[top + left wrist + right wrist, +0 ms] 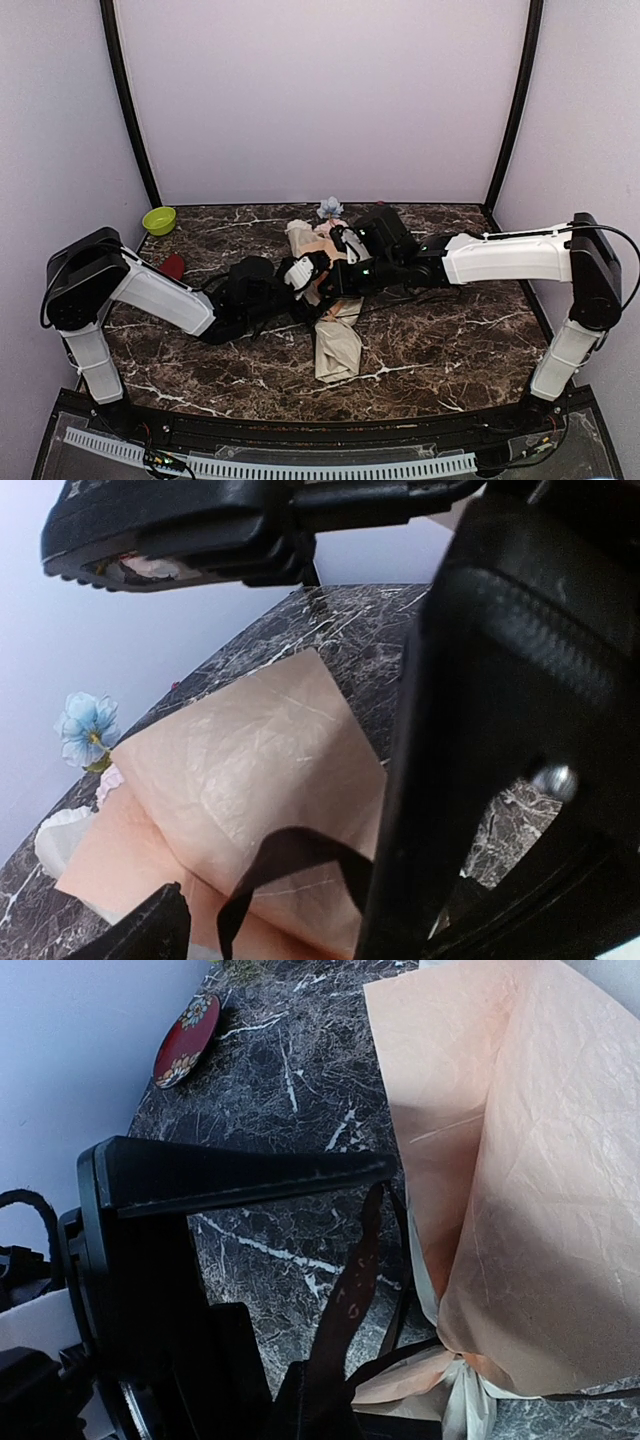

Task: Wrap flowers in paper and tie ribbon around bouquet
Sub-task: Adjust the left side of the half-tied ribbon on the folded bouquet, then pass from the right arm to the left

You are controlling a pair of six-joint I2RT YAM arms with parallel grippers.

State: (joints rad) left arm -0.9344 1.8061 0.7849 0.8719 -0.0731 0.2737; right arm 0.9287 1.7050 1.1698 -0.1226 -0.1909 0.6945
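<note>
Bouquet (338, 345) lies flat mid-table (450, 340), narrow end toward the arm bases and flower heads at the far end. You can see a blue flower (88, 728) poking out of the wide end in the left wrist view. The paper (250, 770) shows its peach and beige faces, crinkled.

Both grippers meet over the middle of the cone. Your left gripper (312, 272) is wide open: one finger (180, 530) is above and one is low at the frame edge, with nothing between them but the view of the paper.

Your right gripper (370, 1172) is fully closed. The ribbon (350, 1290) runs up to its tip and looks pinched there, and more dark strands cross the paper's gathered waist.

A green bowl (159, 220) and a red plate (187, 1040) sit far left, well apart from the bouquet.
</note>
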